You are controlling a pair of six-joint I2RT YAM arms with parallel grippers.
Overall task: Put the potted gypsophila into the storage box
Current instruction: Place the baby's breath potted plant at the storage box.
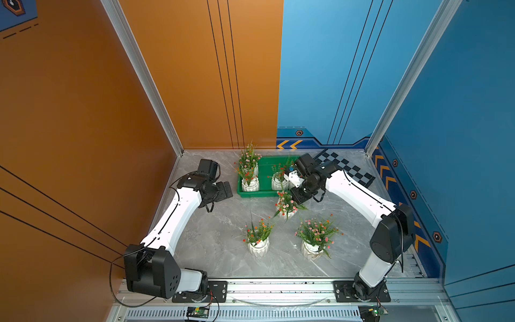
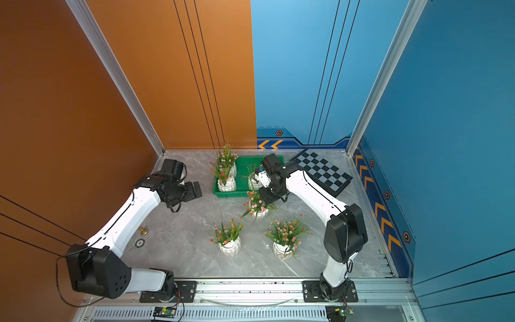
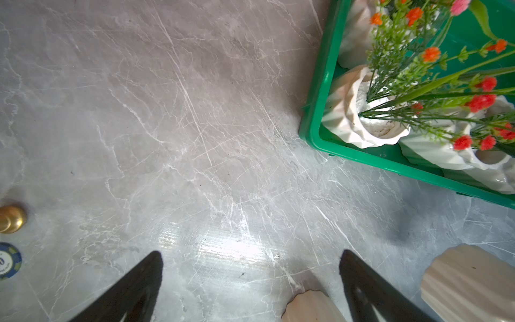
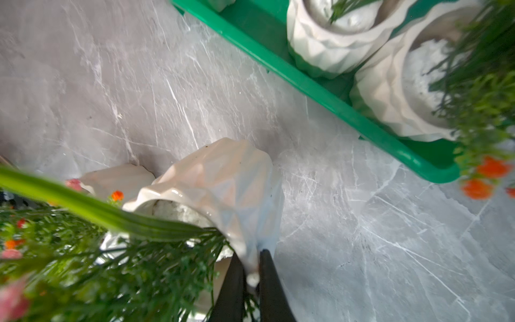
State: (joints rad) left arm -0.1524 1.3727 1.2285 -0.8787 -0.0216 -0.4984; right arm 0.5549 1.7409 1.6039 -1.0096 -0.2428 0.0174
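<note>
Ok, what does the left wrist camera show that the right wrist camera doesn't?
Only the left wrist view: a small brass object, a blue round chip, and the left jaws wide apart with nothing between them. Only the right wrist view: the right jaws shut on the rim of a white flower pot. Both: the green tray with potted flowers inside it, on the grey marble table.

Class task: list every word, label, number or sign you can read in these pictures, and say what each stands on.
No words or numbers can be read.
Blue chip: printing on its white centre, too blurred to read.
Wall strip: yellow chevron arrows, no lettering.
</note>
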